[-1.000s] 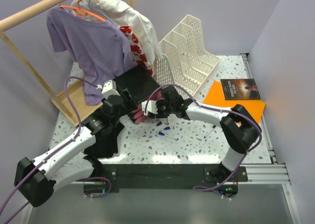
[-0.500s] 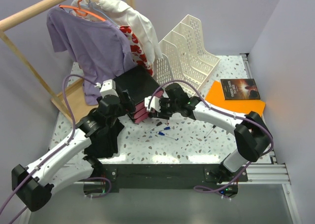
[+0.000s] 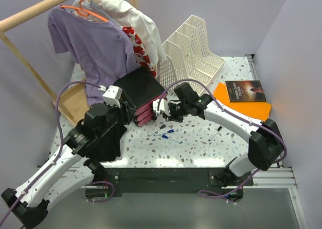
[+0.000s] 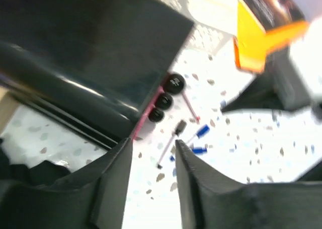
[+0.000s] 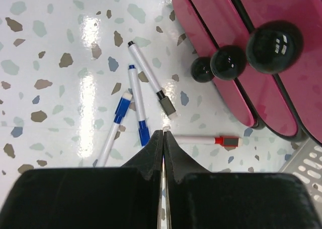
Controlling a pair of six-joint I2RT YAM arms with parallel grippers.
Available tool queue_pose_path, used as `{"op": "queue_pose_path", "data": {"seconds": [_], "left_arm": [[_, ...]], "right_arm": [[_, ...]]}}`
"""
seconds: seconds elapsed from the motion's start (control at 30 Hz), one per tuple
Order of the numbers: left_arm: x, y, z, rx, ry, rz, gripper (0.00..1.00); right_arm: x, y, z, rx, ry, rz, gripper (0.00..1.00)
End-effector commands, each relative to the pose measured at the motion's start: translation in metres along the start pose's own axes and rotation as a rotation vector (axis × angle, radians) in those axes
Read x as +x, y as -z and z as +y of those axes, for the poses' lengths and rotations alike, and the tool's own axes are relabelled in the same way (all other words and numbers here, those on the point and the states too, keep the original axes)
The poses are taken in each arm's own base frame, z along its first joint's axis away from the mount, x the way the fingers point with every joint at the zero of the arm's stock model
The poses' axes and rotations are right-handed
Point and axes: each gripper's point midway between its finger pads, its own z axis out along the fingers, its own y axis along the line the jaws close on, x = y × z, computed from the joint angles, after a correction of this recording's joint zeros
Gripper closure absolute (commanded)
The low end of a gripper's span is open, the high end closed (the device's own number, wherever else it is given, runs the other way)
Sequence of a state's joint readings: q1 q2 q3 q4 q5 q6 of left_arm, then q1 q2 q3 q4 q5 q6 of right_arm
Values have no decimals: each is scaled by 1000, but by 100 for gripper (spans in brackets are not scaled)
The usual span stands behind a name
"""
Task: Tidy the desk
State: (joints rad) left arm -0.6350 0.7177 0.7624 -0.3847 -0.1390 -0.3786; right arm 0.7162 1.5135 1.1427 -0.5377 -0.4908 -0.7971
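The desk [image 3: 201, 143] is a white speckled tabletop. A black drawer box [image 3: 138, 88] with pink drawer fronts [image 5: 236, 17] and black knobs [image 5: 228, 62] stands on it at centre left. Several markers lie in front of it: black-capped [image 5: 151, 80], blue [image 5: 137, 105] and red-capped [image 5: 206, 139]; they also show in the top view [image 3: 166, 133]. My right gripper [image 5: 163, 133] is shut with nothing in it and hovers over the markers, just right of the drawers [image 3: 168, 110]. My left gripper [image 4: 152, 148] is open and empty, above the desk at the box's near left corner [image 3: 122, 107].
A white file rack [image 3: 193, 60] stands behind the box. An orange folder [image 3: 241, 105] with a dark book [image 3: 245, 90] lies at the right. A wooden clothes rack with a purple shirt [image 3: 93, 43] stands at the back left. A lone pen [image 3: 217, 133] lies further right.
My right gripper has moved right, away from the drawer fronts. My left arm has risen a little, and its gripper is still close to the box.
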Motion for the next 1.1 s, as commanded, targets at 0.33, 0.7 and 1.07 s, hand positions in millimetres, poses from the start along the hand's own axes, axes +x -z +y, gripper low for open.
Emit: {"op": "queue_pose_path", "data": {"seconds": [0.33, 0.7, 1.07], "left_arm": [[61, -30, -104, 443, -239, 159, 87], [103, -97, -95, 145, -462, 266, 90], [95, -134, -60, -173, -578, 224, 79]], "right_arm": [[11, 108, -24, 181, -264, -152, 94], [42, 126, -39, 240, -402, -211, 89], [44, 124, -36, 225, -410, -219, 87]]}}
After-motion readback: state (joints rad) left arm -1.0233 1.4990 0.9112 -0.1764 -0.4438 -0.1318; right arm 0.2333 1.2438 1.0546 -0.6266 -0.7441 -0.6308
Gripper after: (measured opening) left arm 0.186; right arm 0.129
